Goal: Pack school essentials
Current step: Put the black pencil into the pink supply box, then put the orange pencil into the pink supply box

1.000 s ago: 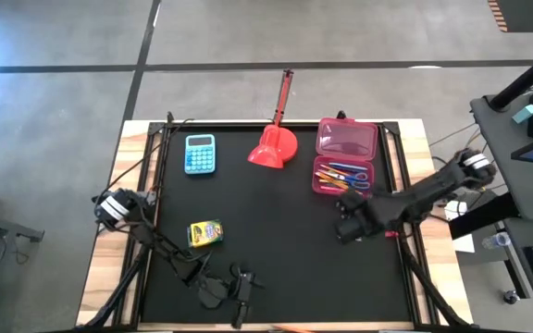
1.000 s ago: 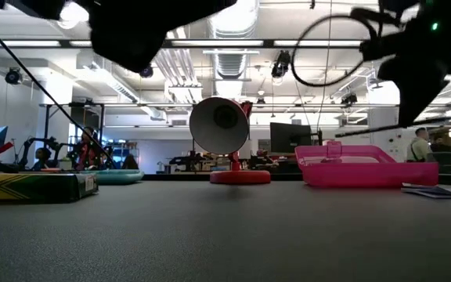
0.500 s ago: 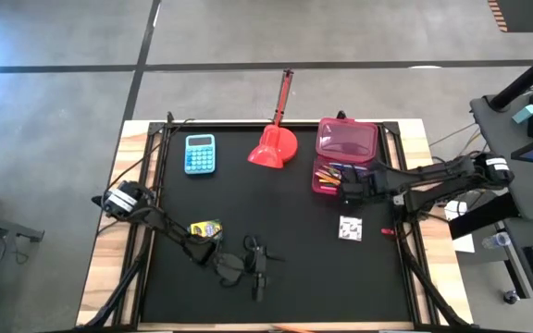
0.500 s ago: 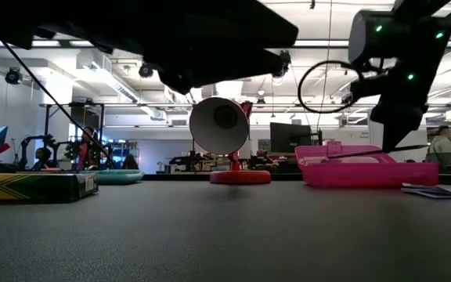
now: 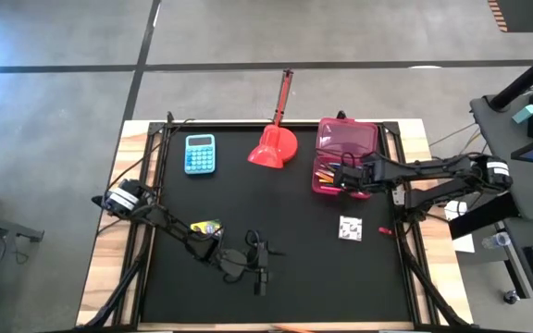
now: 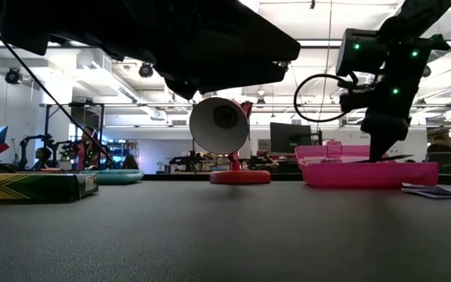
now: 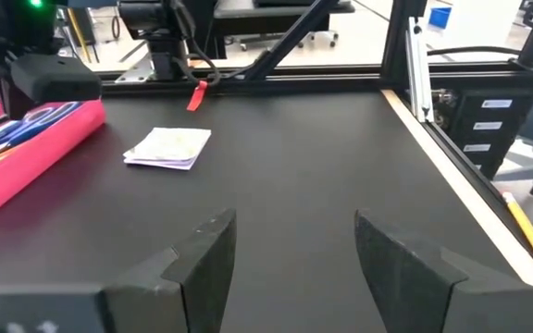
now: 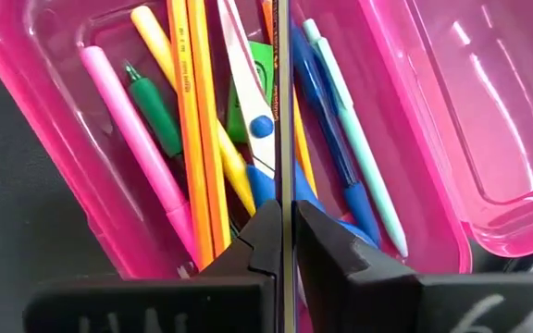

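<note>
An open pink pencil case (image 5: 345,153) stands at the mat's far right. Its tray (image 8: 109,157) holds pencils, pens and blue-handled scissors (image 8: 259,139). My right gripper (image 5: 340,175) hangs over the tray, shut on a thin pencil (image 8: 285,102). My left gripper (image 5: 258,262) stands open above the mat near the front edge, with nothing between its fingers (image 7: 211,250). Its arm partly covers the crayon box (image 5: 206,228), which lies flat on the mat. A small white speckled square (image 5: 350,228) also lies flat, in front of the case. My right gripper pinches the pencil's shaft (image 8: 285,185) between its two fingers, slanting down from above. The pencil runs on past the fingertips over the tray's contents. In the low view it lies nearly level at the case's rim (image 6: 402,157). Whether it touches the case, I cannot tell.
A light-blue calculator (image 5: 200,154) and a red desk lamp (image 5: 274,143) lie at the far edge. A small red piece (image 5: 386,230) lies at the mat's right side. An orange pencil (image 7: 524,220) lies on the wooden rim by the near edge.
My right gripper has swung from the mat's right side toward the far edge and come down over the pink case's tray with the pencil, rolling its wrist. This has uncovered the white square. My left gripper has swung toward the table's right, still open.
</note>
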### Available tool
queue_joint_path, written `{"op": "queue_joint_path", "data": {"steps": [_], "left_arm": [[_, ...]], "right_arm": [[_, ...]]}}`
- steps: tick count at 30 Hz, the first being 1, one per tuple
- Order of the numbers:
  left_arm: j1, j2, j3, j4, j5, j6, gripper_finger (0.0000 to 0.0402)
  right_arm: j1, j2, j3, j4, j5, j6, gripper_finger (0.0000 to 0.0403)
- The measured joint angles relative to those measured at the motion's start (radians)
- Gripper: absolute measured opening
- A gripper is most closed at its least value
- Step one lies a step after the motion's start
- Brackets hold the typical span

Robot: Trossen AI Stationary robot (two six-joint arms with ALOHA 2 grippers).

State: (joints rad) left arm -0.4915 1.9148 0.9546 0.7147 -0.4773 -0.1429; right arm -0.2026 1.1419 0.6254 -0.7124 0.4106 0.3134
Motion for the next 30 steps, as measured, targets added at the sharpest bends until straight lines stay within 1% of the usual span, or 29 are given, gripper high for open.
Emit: {"op": "queue_joint_path", "data": {"steps": [3,6,9,11,15,17,21,26,28,30], "left_arm": [[0.000,0.000,0.000,0.000,0.000,0.000,0.0203],[0.000,0.000,0.000,0.000,0.000,0.000,0.0203],[0.001,0.000,0.000,-0.001,0.001,-0.001,0.0203],[0.001,0.000,-0.001,-0.001,0.001,-0.001,0.0203],[0.001,0.000,-0.001,-0.016,0.001,-0.001,0.0203],[0.003,0.000,-0.001,-0.016,0.001,-0.003,0.0203],[0.003,0.000,-0.001,-0.016,0.001,-0.008,0.0203],[0.003,0.000,-0.001,-0.016,0.001,-0.008,0.0203],[0.003,0.000,-0.001,-0.016,0.001,-0.015,0.0203],[0.003,0.000,-0.002,-0.016,0.001,-0.039,0.0203]], "right_arm": [[0.000,0.000,0.000,0.000,-0.019,0.000,0.0038],[0.001,0.000,0.000,0.001,-0.051,0.002,0.0067],[0.001,0.000,0.000,0.001,-0.052,0.041,0.0096],[0.001,0.000,0.004,-0.012,-0.057,0.105,0.0109],[0.009,-0.001,0.033,-0.018,-0.173,0.179,0.0113],[0.037,-0.001,0.050,-0.008,-0.206,0.215,0.0110],[0.148,-0.002,0.078,0.031,-0.209,0.283,0.0104],[0.351,-0.001,0.088,0.145,-0.189,0.412,0.0104],[0.447,-0.001,0.088,0.195,-0.140,0.477,0.0105],[0.538,0.009,0.088,0.243,-0.067,0.556,0.0105]]}}
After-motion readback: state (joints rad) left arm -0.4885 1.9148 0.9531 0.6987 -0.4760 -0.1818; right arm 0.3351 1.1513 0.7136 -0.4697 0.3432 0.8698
